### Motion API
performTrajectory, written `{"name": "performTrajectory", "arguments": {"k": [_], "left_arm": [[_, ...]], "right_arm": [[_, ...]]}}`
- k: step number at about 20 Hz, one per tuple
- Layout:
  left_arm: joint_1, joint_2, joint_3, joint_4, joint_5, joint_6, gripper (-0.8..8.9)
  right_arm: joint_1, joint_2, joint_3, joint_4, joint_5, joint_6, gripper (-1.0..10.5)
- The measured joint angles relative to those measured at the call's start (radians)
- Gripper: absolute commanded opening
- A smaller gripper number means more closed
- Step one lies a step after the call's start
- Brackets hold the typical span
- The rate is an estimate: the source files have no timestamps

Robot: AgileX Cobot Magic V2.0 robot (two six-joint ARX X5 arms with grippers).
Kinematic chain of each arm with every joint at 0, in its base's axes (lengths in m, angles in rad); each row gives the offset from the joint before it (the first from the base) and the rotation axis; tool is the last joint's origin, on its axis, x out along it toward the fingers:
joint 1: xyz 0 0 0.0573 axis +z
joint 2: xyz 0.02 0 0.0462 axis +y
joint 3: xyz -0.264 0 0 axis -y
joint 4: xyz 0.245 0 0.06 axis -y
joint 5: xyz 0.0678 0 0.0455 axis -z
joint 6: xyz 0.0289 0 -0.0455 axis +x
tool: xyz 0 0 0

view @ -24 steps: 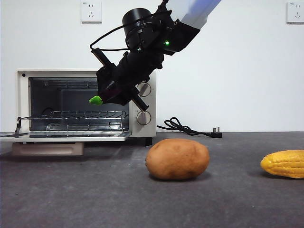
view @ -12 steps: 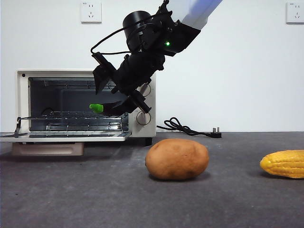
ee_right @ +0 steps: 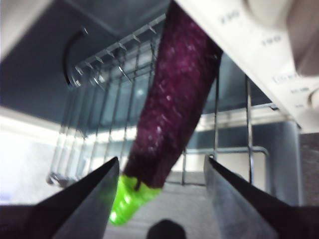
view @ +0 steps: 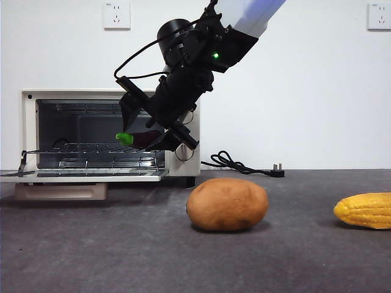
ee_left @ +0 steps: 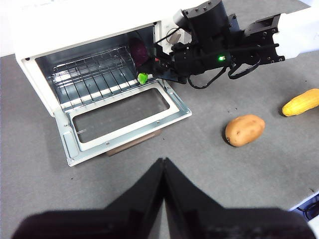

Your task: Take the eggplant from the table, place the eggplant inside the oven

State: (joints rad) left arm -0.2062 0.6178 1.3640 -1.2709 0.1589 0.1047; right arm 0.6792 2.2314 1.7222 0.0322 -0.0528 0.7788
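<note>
The dark purple eggplant (view: 143, 138) with its green cap sits in the mouth of the cream oven (view: 73, 94), just above the wire rack (view: 91, 148). My right gripper (view: 137, 131) reaches in at the oven's right side, open, one jaw on each side of the eggplant (ee_right: 172, 109) with a gap showing at both. From the left wrist view the eggplant (ee_left: 139, 51) lies by the oven's (ee_left: 75, 20) right inner wall, with the right gripper (ee_left: 152, 64) beside it. My left gripper (ee_left: 163, 162) hangs high over the table (ee_left: 50, 189), shut and holding nothing.
The oven door (ee_left: 119, 117) lies folded down flat in front of the opening. A brown potato (view: 227, 204) rests on the table mid-front and a yellow corn cob (view: 365, 210) at the right edge. A black cable with a plug (view: 244, 165) lies behind.
The right jaws have spread apart from around the eggplant. The eggplant has sunk slightly toward the rack and lies more level, and the gripper has come down a little.
</note>
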Motion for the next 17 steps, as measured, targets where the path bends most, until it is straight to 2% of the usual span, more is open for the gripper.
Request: {"name": "performTrajectory", "arguments": {"k": [8,17], "left_arm": [[0.000,0.000,0.000,0.001,0.000,0.000,-0.06],[0.000,0.000,0.000,0.011,0.000,0.000,-0.06]], "right_arm": [[0.000,-0.124,0.000,-0.095,-0.005,-0.130,2.9],[0.000,-0.372,0.000,-0.307,-0.025,-0.360,2.9]]}}
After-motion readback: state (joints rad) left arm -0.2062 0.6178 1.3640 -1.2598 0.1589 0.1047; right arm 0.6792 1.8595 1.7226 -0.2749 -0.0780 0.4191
